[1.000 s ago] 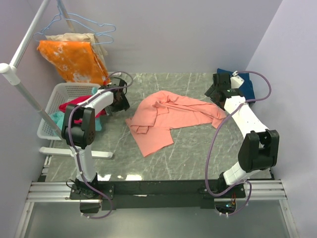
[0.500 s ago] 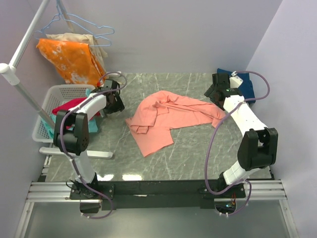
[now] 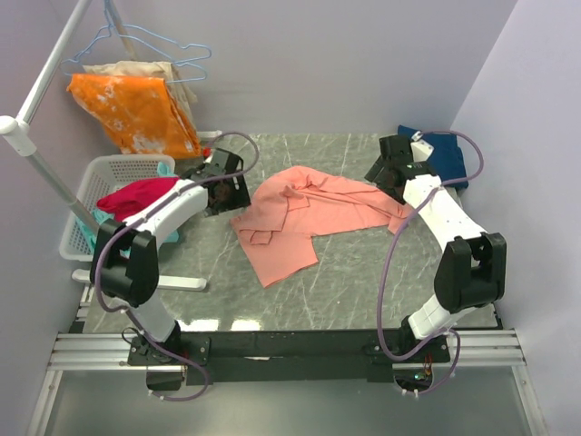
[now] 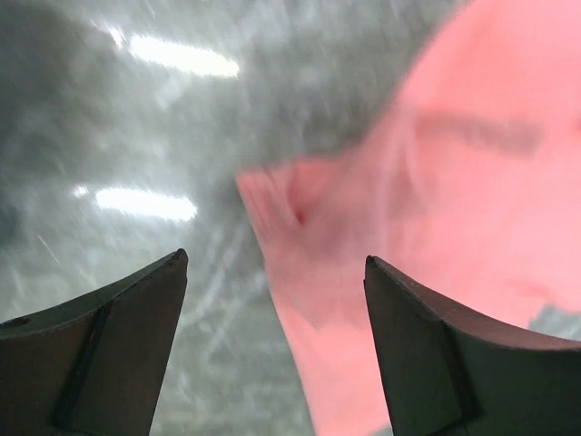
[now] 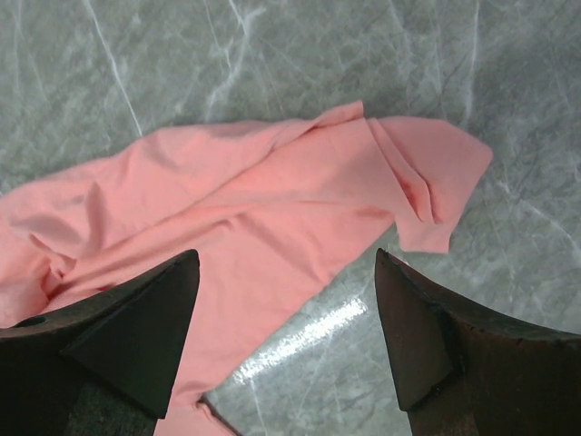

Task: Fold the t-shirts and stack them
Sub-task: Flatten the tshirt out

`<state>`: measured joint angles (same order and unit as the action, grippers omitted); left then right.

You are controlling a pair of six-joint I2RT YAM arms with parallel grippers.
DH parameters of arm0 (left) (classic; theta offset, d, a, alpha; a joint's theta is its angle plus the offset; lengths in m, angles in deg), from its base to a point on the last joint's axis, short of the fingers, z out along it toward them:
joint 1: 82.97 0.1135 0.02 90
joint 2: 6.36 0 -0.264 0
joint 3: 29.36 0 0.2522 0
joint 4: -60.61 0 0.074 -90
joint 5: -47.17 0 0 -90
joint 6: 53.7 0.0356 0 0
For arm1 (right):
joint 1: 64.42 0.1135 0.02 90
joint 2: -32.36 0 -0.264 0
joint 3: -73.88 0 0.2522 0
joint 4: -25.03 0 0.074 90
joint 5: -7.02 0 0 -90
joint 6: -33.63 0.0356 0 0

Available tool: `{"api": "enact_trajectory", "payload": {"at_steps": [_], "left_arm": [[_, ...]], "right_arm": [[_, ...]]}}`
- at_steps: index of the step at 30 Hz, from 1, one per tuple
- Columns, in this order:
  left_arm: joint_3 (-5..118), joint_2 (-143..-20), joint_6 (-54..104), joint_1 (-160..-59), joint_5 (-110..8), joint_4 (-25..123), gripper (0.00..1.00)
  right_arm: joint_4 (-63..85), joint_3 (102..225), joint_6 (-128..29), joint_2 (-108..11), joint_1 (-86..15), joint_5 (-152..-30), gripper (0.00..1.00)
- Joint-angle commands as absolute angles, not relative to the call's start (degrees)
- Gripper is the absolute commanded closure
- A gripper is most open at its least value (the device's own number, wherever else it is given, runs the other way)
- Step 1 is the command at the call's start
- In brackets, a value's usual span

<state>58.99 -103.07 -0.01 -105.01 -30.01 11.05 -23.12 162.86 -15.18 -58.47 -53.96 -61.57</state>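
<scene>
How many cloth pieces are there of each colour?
Pink shirt: 1
Navy shirt: 1
Orange cloth: 1
Beige cloth: 1
Red garment: 1
Teal cloth: 1
Total: 6

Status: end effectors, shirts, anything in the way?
Open, empty: left end effector, right end effector. The salmon-pink shirt crumpled at centre; navy shirt far right corner. Nothing blocking.
</scene>
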Motion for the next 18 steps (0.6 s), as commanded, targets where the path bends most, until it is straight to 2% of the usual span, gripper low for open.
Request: {"api": "enact_trajectory", "payload": {"at_steps": [1,7,14,18], "left_arm": [[55.34,-96.99,-5.26,-110.29,-30.97,6.59,0.16],[43.22,-86.79,-12.03,-117.68,-32.55,9.14,0.16],[32.49,-76.69,-15.98,-119.26,-33.08,10.89,0.15],[27.66,-75.36,-19.24,-119.97,-36.76,14.58,0.16]], "right_arm": [[-24.77,162.89,-18.13,-57.38,-53.44,-62.5,0.16],[-24.24,155.33,-15.77,-52.9,-53.35,-66.71,0.24],[-22.83,148.12,-11.81,-48.07,-51.33,-70.41,0.23],[-24.06,147.41,-11.46,-46.48,-49.04,-69.54,0.23]]}}
